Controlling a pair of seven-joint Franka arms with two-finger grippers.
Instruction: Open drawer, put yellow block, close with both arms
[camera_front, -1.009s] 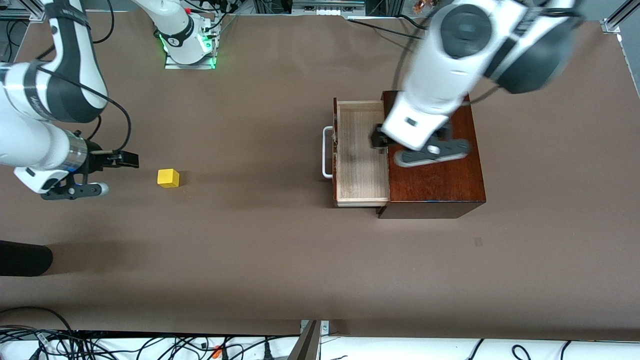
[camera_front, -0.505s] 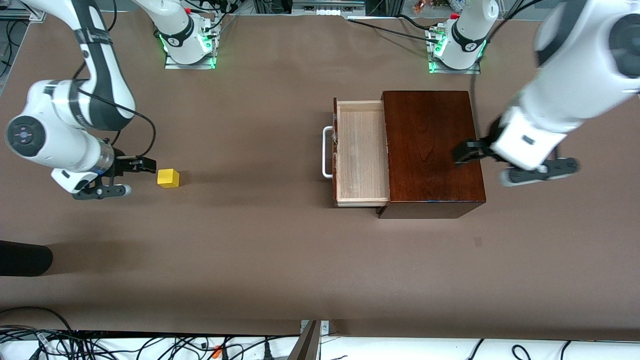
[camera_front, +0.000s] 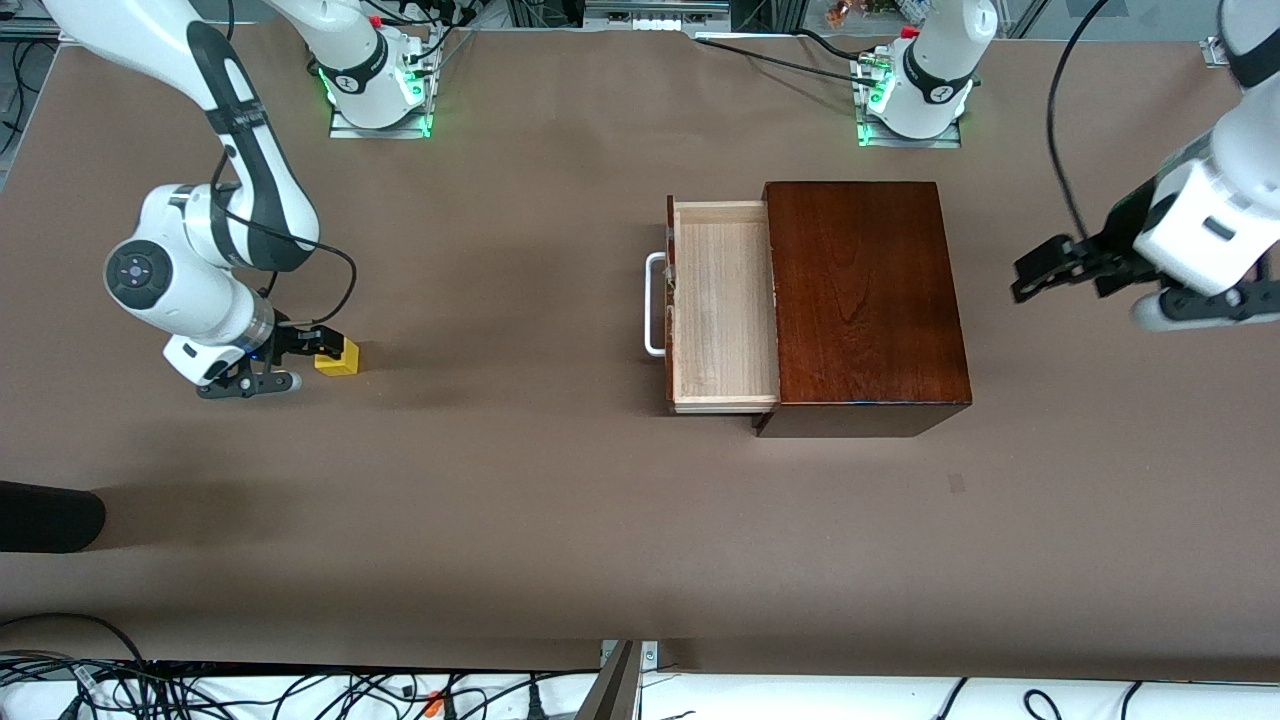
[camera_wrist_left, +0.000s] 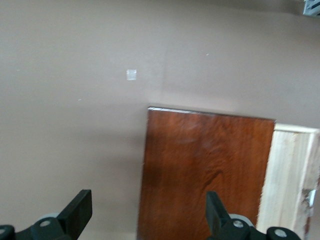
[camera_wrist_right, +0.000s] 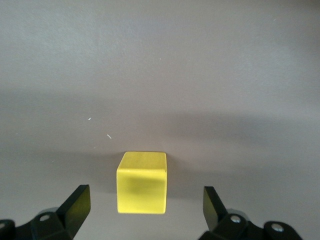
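The drawer (camera_front: 725, 305) stands pulled out of its dark box (camera_front: 865, 300), empty. The left pincer (camera_front: 1065, 272), jaws spread and holding nothing, has swung off the box to hang over bare tabletop (camera_front: 560, 500) at its own end. The right pincer (camera_front: 325, 350) has closed in on the yellow block (camera_front: 340, 358) — fingers wide, still above it, not yet gripping. Picking it up looks next.
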